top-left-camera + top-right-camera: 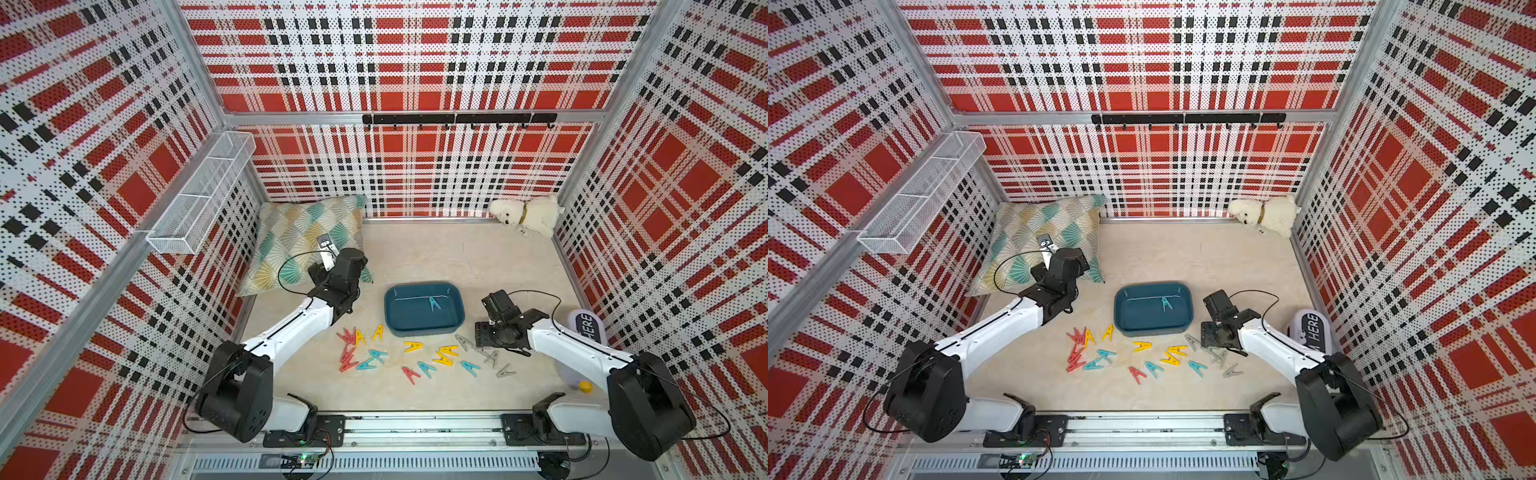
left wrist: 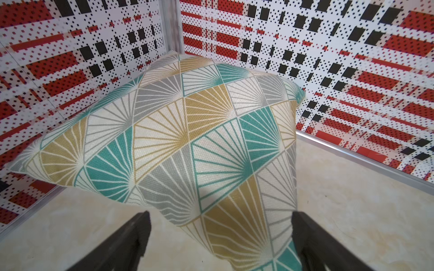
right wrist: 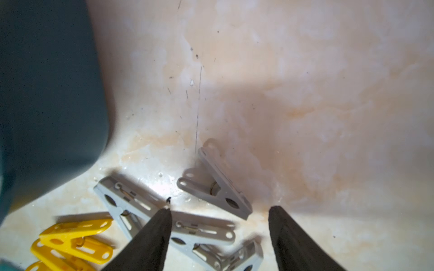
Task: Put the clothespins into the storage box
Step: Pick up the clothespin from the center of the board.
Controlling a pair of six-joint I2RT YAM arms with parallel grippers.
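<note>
left gripper [image 2: 219, 223] hangs wide open and empty over the pillow [image 2: 178, 131], far left. clothespins [image 1: 412, 346] lie scattered on the near side of the storage box [image 1: 419, 330], which holds 1 teal pin [image 1: 434, 303]. right gripper [image 3: 219, 208], jaws apart and empty, hovers just short of a grey pin [image 3: 220, 187]. likely the pick step; next, lower and close on it.

"HERE" on dark label, white rounded obj [image 1: 585, 327], by right wall

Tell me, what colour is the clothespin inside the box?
The clothespin is teal-blue, lighter than the dark storage box. Best seen in a top view.
</note>
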